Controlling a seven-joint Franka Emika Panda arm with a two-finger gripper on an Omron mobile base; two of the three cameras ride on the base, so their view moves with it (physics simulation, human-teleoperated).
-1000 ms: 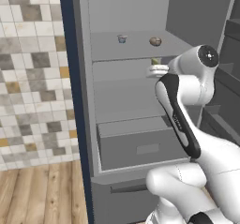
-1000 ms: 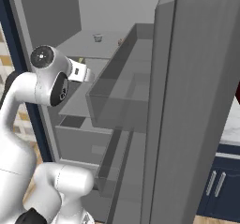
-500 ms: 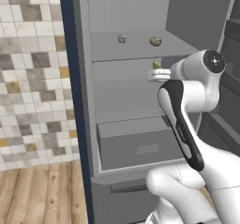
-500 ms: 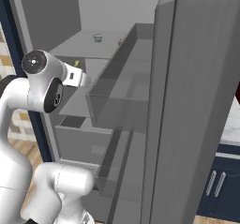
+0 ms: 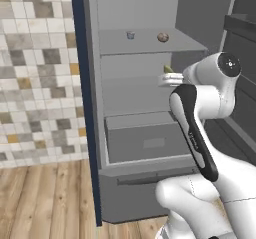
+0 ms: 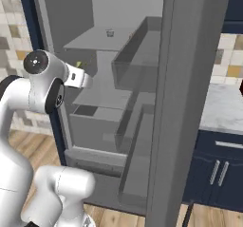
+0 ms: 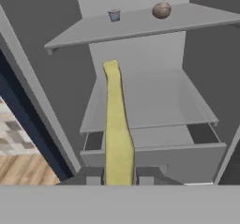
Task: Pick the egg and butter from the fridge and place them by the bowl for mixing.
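gripper (image 7: 119,177): clamped on the butter (image 7: 116,124), a thin matte yellow stick, before the fridge (image 5: 150,100)
egg (image 7: 161,10): brown oval, top shelf
cup (image 7: 114,15): small, bluish, left of egg

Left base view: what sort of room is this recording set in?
Most likely a kitchen. A tall grey open fridge with inner shelves stands against a beige-and-grey tiled wall over wooden plank flooring; the right base view adds dark navy cabinets under a pale marble counter.
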